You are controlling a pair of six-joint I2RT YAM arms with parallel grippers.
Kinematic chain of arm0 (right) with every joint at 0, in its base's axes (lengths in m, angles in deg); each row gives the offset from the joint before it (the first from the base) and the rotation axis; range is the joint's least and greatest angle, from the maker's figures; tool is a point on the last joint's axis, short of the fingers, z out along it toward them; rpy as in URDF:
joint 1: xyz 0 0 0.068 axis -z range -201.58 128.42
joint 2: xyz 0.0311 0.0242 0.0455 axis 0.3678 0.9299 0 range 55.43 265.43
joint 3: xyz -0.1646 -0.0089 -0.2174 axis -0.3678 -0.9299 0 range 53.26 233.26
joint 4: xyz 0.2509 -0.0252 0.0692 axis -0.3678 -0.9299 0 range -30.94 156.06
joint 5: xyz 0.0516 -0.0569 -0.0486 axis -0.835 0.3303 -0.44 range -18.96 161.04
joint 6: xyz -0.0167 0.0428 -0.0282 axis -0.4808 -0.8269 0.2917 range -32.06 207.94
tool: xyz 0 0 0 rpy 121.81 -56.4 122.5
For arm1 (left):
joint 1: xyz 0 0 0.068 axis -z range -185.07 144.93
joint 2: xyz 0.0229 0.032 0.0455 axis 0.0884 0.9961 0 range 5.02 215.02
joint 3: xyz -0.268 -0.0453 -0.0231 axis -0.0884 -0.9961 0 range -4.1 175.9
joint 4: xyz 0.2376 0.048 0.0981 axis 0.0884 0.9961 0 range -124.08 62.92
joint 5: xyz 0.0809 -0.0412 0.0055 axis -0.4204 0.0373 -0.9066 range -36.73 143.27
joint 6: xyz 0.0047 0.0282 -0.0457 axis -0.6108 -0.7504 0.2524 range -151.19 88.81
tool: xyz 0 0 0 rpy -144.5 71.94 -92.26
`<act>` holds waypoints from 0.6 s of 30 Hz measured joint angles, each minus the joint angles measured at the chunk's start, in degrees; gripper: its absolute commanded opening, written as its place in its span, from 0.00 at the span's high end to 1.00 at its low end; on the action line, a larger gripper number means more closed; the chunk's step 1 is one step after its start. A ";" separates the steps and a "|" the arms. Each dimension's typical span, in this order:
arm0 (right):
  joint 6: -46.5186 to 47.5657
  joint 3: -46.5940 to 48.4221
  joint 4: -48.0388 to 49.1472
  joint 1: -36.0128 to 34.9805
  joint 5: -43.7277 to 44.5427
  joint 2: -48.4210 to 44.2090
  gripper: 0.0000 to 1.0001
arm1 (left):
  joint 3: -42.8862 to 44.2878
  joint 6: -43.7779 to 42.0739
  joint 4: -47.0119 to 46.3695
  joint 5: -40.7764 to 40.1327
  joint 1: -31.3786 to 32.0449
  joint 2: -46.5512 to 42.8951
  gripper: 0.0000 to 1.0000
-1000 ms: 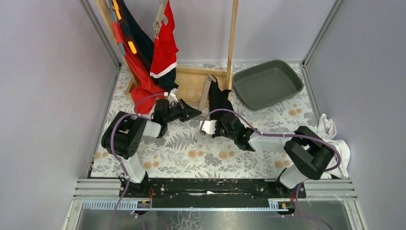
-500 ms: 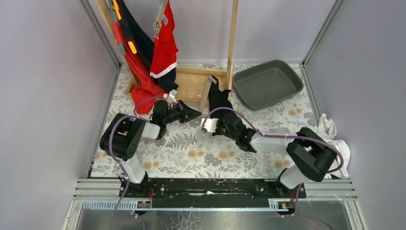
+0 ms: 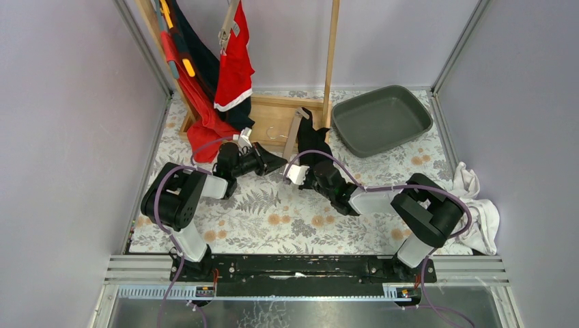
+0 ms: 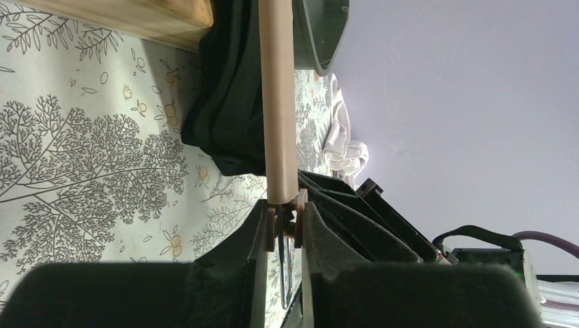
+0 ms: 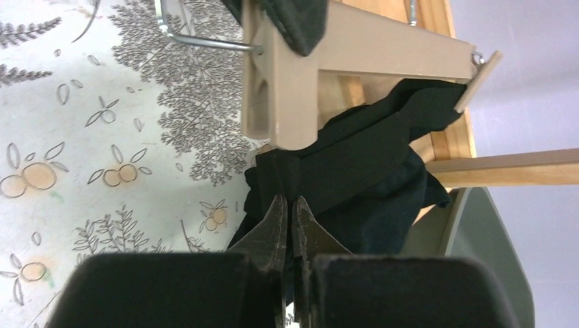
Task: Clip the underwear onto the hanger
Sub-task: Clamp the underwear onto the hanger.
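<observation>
A tan hanger (image 3: pixel 293 133) lies tilted in front of the wooden rack base, with black underwear (image 3: pixel 313 140) bunched at its right side. My left gripper (image 3: pixel 275 162) is shut on the hanger's end clip (image 4: pixel 287 213). In the left wrist view the hanger bar (image 4: pixel 276 102) runs straight up from my fingers, with the underwear (image 4: pixel 225 109) behind it. My right gripper (image 3: pixel 307 166) sits just below the hanger. In the right wrist view its fingers (image 5: pixel 287 205) are pinched on a fold of the underwear (image 5: pixel 369 157) under the clip (image 5: pixel 273 102).
A grey tray (image 3: pixel 382 119) sits at the back right. A wooden rack post (image 3: pixel 331 55) and base (image 3: pixel 270 116) stand at the back. Red and dark garments (image 3: pixel 229 65) hang at the back left. A pile of white cloths (image 3: pixel 478 205) lies at the right edge.
My right gripper has moved a little farther in, still pinching the underwear fold under the hanger's clip. My left gripper has hardly moved.
</observation>
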 measured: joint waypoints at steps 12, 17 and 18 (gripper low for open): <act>-0.68 1.03 8.44 -0.02 2.45 4.09 1.00 | 0.00 3.21 0.09 -0.09 -0.02 0.00 1.00; -0.66 1.03 9.97 -0.20 2.43 4.24 1.00 | 0.11 3.54 0.42 -0.17 -0.02 0.00 1.00; -0.66 1.03 10.34 -0.26 2.43 4.24 1.00 | 0.17 3.56 0.44 -0.26 -0.02 0.00 1.00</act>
